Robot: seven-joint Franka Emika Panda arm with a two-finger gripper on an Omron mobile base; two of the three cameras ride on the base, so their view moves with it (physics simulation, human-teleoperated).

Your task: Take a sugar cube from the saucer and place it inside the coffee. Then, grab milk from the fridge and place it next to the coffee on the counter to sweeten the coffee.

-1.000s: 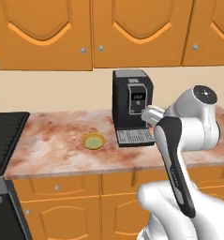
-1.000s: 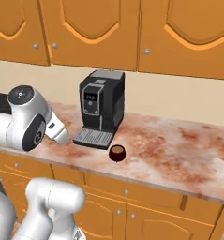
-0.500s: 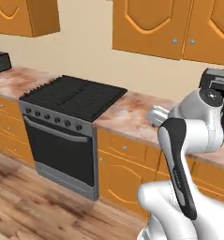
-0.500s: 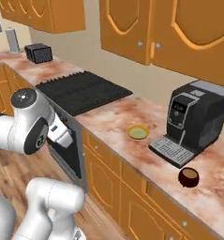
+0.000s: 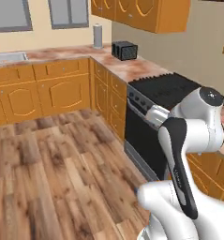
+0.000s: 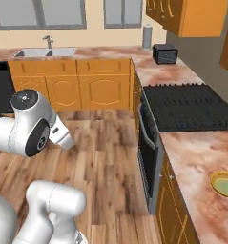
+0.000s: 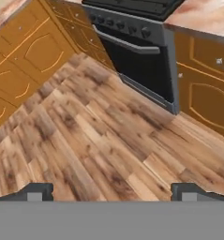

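Yellow with an olive-green centre, the saucer [image 6: 224,184] is a small round shallow dish lying flat on the pinkish-brown marbled tabletop [image 6: 194,147], near the right edge of the right base view, past the black stove [image 6: 189,107]. No cube can be made out on it. The claw [image 7: 114,191] hangs over the wooden floor [image 7: 90,136] with its tips spread wide, holding nothing.

left base: behind arm, facing floor [image 5: 52,154], stove [image 5: 165,89] | right base: same stove [image 6: 187,107] and sink bench [image 6: 87,51], from the other side | hand: low, angled at floor, oven front [image 7: 137,61] near
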